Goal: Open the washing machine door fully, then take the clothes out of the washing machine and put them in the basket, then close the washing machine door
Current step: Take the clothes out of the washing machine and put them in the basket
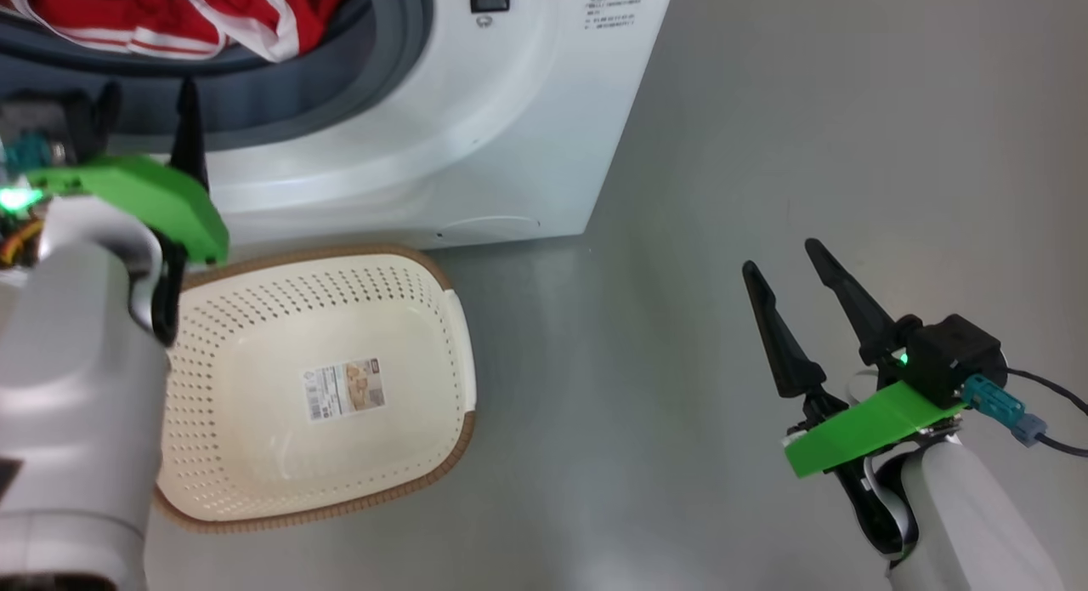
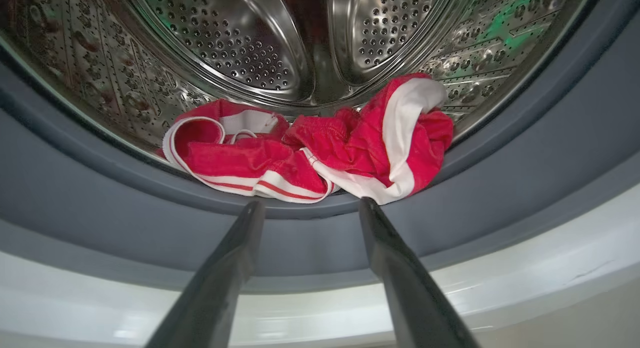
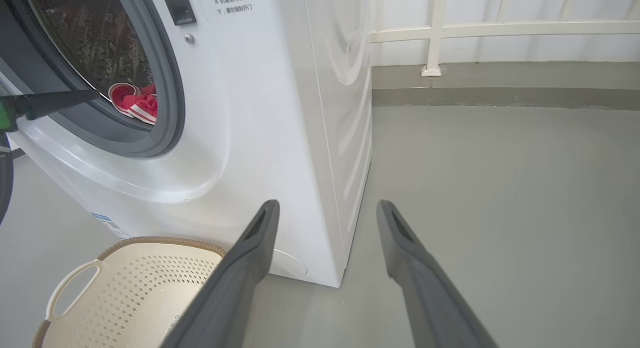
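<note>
Clothes [image 2: 310, 152] lie at the washing machine [image 1: 476, 149] mouth, just past the left gripper [image 2: 311, 204], its fingers apart and empty. Right gripper [image 1: 780, 255] hangs spread, holding nothing.

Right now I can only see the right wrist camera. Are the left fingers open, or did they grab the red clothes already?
Observer: Open. In the left wrist view the left fingers are spread apart with nothing between them. Their tips are just below the clothes, by the grey rubber ring.
Operator: Okay! I only see part of the basket. Is anything in it?
Observer: No clothes. The head view shows most of the basket, and there is just a paper label on its bottom.
</note>
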You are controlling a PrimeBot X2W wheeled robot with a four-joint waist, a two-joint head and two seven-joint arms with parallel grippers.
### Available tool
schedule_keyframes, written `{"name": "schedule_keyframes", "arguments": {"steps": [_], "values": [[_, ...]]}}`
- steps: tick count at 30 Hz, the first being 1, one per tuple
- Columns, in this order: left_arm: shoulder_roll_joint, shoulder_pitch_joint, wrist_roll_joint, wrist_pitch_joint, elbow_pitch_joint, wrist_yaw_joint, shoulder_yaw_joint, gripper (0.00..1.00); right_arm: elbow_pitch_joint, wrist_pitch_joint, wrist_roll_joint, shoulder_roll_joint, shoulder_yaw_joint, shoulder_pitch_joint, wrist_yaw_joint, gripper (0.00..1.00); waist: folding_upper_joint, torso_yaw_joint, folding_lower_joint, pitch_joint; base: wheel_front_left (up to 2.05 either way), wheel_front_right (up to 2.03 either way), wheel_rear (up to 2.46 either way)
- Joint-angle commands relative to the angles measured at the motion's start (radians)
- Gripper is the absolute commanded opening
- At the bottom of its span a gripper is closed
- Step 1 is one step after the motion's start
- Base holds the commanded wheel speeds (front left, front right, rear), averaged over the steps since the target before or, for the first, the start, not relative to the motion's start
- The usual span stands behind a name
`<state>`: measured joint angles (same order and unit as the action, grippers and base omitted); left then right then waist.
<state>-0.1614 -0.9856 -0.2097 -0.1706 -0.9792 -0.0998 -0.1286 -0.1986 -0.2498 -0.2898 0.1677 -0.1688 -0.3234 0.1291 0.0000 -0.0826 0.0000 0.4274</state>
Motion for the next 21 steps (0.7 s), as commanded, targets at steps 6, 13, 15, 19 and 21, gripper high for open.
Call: {"name": "schedule_keyframes", "arguments": {"steps": [6,13,15,19,21], "values": [[-0.054,-0.172,0.035,0.041,-0.106,0.034,-0.014,1.00,0.022,-0.012,0.006,-0.010,-0.049,-0.046,0.002,1.00,0.0000,-0.018,0.0000,0.056,0.00,0.00,0.00],[-0.070,-0.271,0.050,0.056,-0.189,0.052,-0.033,1.00,0.022,-0.012,0.000,-0.013,-0.084,-0.076,0.002,1.00,0.0000,-0.033,0.0000,0.089,0.00,0.00,0.00],[-0.079,-0.297,0.058,0.060,-0.212,0.059,-0.042,1.00,0.023,-0.012,-0.001,-0.014,-0.093,-0.083,0.002,1.00,0.0000,-0.039,0.0000,0.101,0.00,0.00,0.00],[-0.105,-0.340,0.068,0.069,-0.247,0.065,-0.056,1.00,0.025,-0.012,-0.004,-0.018,-0.113,-0.095,0.002,1.00,0.0000,-0.057,0.0000,0.122,0.00,0.00,0.00],[-0.118,-0.355,0.073,0.076,-0.260,0.069,-0.063,1.00,0.025,-0.012,-0.006,-0.019,-0.122,-0.101,0.002,1.00,0.0000,-0.064,0.0000,0.134,0.00,0.00,0.00]]}}
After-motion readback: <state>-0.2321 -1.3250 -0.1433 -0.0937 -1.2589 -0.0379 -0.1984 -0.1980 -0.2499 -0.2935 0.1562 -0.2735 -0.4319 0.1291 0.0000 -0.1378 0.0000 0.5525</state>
